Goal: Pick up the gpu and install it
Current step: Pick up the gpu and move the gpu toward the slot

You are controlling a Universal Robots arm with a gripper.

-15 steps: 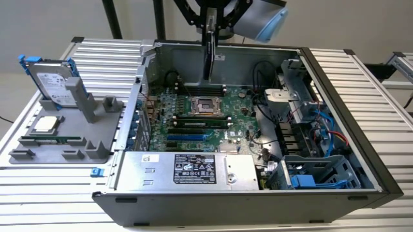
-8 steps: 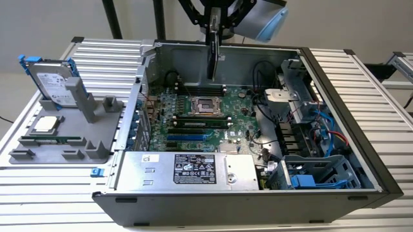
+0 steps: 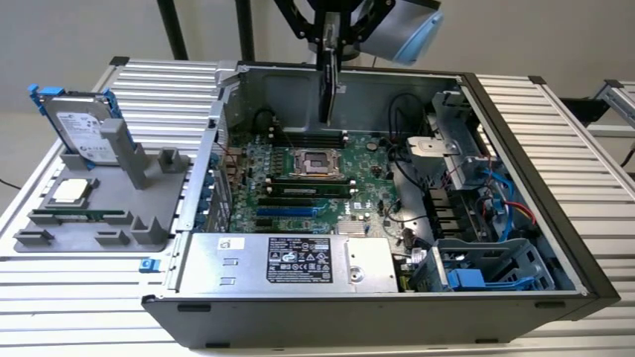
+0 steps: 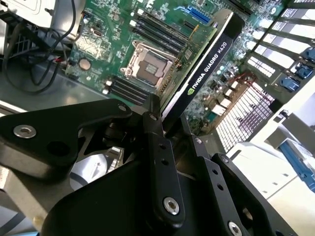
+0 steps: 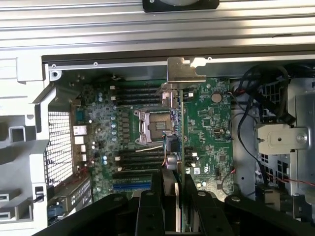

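The gpu (image 3: pixel 331 93) hangs on edge above the open computer case (image 3: pixel 516 126), over the motherboard's (image 3: pixel 288 182) far part. My gripper (image 3: pixel 331 59) is shut on its upper edge. In the second wrist view the gpu's (image 4: pixel 209 61) black cooler face runs away from the gripper (image 4: pixel 166 117) over the CPU socket (image 4: pixel 147 64). In the first wrist view the gpu (image 5: pixel 175 132) appears edge-on between the fingers (image 5: pixel 156 182), its silver bracket (image 5: pixel 186 73) at the far end. The card is well above the board, touching no slot.
Blue expansion slots (image 3: pixel 288 211) lie on the motherboard near the power supply (image 3: pixel 288 260). Cables (image 3: pixel 407 149) and a drive cage (image 3: pixel 486 268) fill the case's right in the exterior view. A grey fixture (image 3: pixel 94 216) to the left carries a hard drive (image 3: pixel 85 126).
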